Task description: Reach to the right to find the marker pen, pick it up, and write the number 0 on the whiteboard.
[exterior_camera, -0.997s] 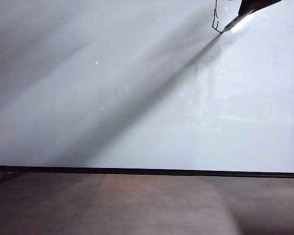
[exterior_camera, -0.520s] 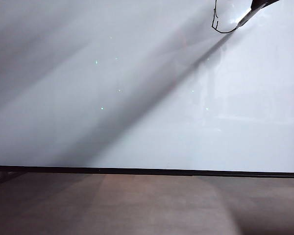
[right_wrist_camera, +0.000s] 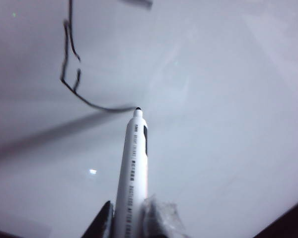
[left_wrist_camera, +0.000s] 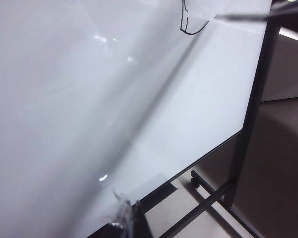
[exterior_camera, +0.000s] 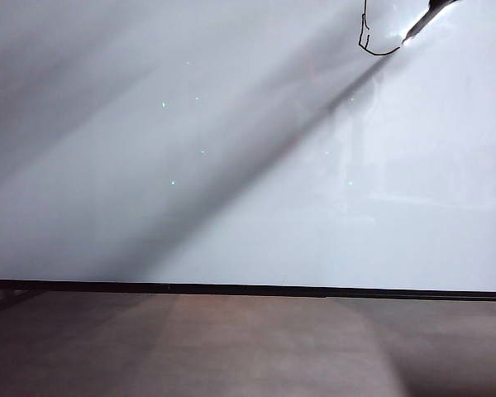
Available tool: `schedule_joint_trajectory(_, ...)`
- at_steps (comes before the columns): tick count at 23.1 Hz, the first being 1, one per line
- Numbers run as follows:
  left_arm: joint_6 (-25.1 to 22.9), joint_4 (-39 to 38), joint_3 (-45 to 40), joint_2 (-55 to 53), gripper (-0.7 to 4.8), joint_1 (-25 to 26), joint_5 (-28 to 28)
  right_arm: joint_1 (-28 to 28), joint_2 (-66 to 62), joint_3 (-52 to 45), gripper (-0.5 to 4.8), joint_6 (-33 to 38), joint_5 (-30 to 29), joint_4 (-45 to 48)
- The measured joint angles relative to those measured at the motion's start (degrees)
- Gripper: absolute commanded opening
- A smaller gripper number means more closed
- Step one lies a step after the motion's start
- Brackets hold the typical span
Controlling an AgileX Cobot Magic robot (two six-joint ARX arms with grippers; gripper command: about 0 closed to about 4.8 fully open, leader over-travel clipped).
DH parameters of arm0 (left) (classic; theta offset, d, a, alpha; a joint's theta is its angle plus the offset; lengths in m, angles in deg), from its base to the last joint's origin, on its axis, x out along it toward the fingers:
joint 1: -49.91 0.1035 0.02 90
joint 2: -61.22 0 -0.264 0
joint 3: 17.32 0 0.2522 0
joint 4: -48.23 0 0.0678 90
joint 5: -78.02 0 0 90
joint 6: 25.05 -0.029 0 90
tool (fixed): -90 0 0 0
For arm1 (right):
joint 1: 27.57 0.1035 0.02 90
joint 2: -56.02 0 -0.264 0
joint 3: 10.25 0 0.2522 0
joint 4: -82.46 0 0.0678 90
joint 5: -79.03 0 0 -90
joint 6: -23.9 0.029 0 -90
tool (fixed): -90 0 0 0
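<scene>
right gripper (right_wrist_camera: 126, 218) clamping marker pen (right_wrist_camera: 133, 168), wrist-view only

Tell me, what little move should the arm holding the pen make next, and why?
Probably sweep the white-barrelled marker pen, clamped in the right gripper, up and back to close the loop. Its tip rests on the glossy white whiteboard at the end of a thin black number 0 that is only half drawn.

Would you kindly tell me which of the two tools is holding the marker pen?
The right tool, shut on the marker pen at the whiteboard; the left tool holds nothing.
</scene>
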Motion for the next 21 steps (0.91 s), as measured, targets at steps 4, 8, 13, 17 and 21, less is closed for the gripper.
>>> schedule_joint_trajectory(4, 0.00, 0.02, 0.00, 0.00, -0.05, 0.00, 0.02, 0.02, 4.61, 0.48, -0.06, 0.00, -0.26, 6.71)
schedule_joint_trajectory(8, 0.00, 0.48, 0.00, 0.00, -0.05, -0.02, 0.11, 0.00, 4.57, 0.90, -0.06, 0.02, -0.22, 10.91)
schedule_joint_trajectory(13, 0.00, 1.16, 0.00, 0.02, -0.05, 0.00, 0.13, 0.02, 2.32, 0.24, -0.06, 0.02, -0.26, 7.39)
schedule_joint_trajectory(17, 0.00, 1.16, 0.00, 0.00, -0.05, 0.00, 0.11, 0.02, 2.21, 0.31, -0.06, 0.02, -0.24, 8.09)
schedule_joint_trajectory(21, 0.00, 1.16, 0.00, 0.00, -0.05, -0.02, 0.13, 0.02, 2.21, 0.33, -0.06, 0.02, -0.26, 9.07)
